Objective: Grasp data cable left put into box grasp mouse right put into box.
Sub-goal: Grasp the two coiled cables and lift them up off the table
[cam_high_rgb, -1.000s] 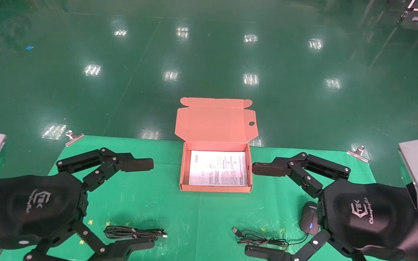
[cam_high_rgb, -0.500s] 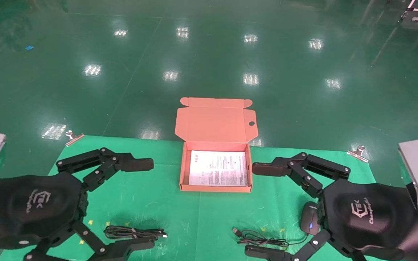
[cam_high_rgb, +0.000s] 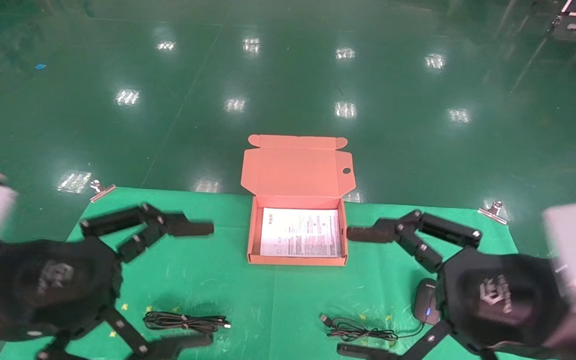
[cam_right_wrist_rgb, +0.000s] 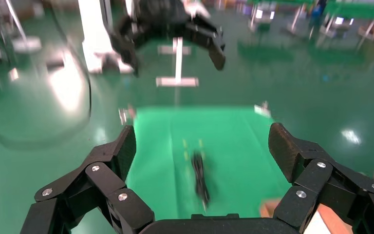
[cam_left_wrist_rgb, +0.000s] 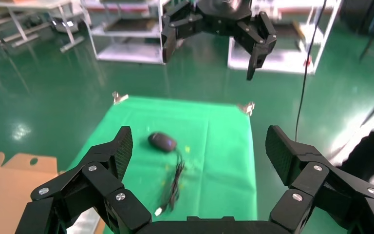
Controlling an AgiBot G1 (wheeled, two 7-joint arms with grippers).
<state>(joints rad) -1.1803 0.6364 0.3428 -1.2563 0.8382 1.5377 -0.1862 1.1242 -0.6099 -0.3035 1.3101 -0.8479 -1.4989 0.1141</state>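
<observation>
The salmon-orange box (cam_high_rgb: 252, 235) stands open at the middle of the green mat, lid (cam_high_rgb: 295, 170) tilted back, a white printed sheet (cam_high_rgb: 301, 232) inside. The data cable (cam_high_rgb: 185, 321) lies bundled on the mat at the near left; it also shows in the right wrist view (cam_right_wrist_rgb: 199, 175). The black mouse (cam_high_rgb: 425, 300) lies at the near right, its cord (cam_high_rgb: 363, 330) trailing left; both show in the left wrist view (cam_left_wrist_rgb: 161, 142). My left gripper (cam_high_rgb: 200, 285) is open and empty above the cable. My right gripper (cam_high_rgb: 352, 292) is open and empty above the cord, beside the mouse.
The green mat (cam_high_rgb: 268, 300) covers the table, held by metal clips at the far left (cam_high_rgb: 102, 190) and far right (cam_high_rgb: 493, 209) corners. Beyond the table is a glossy green floor. Shelving and racks stand in the background of the wrist views.
Both arms have begun to move and show blurred; the right arm has turned slightly. The cable, mouse and box have not moved.
</observation>
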